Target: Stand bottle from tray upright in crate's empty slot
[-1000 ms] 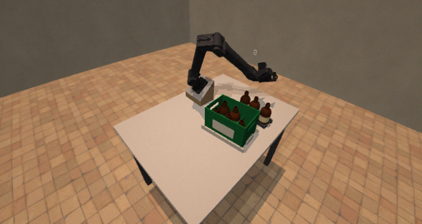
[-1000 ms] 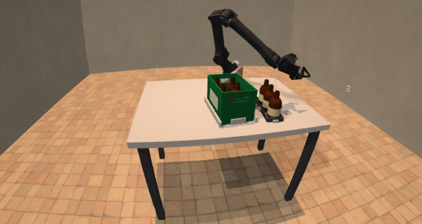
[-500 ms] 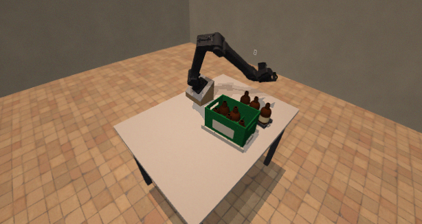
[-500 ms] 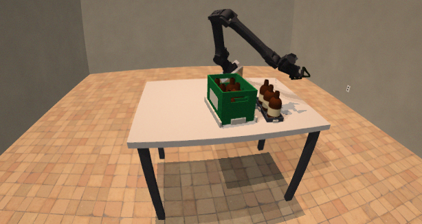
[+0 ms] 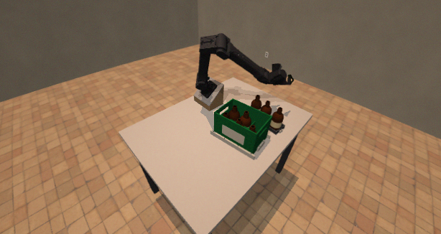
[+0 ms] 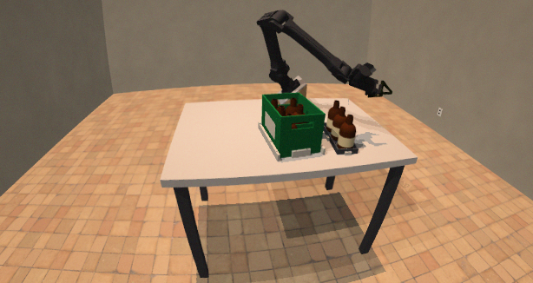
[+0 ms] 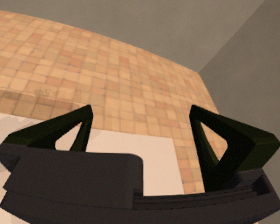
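The green crate [image 5: 230, 134] [image 6: 300, 134] stands on the table and holds several brown bottles; its empty slot cannot be made out behind the walls. The dark tray [image 5: 276, 130] [image 6: 347, 150] stands beside the crate. It holds three upright brown bottles with pale labels: a front one [image 5: 278, 116] [image 6: 347, 129], a middle one [image 5: 266, 108] [image 6: 339, 121] and a back one [image 5: 256, 103] [image 6: 333, 113]. My gripper [image 5: 291, 80] [image 6: 385, 89] [image 7: 141, 110] is open and empty, high above the table beyond the tray. In the wrist view its fingers stand wide apart, with no bottle in sight.
A pale low edging [image 5: 233, 146] [image 6: 269, 142] runs around the crate's foot. The arm's base block [image 5: 215, 100] stands at the back of the table [image 5: 172, 140] [image 6: 217, 143], behind the crate. The table's edge [image 7: 136, 134] and the tiled floor show in the wrist view.
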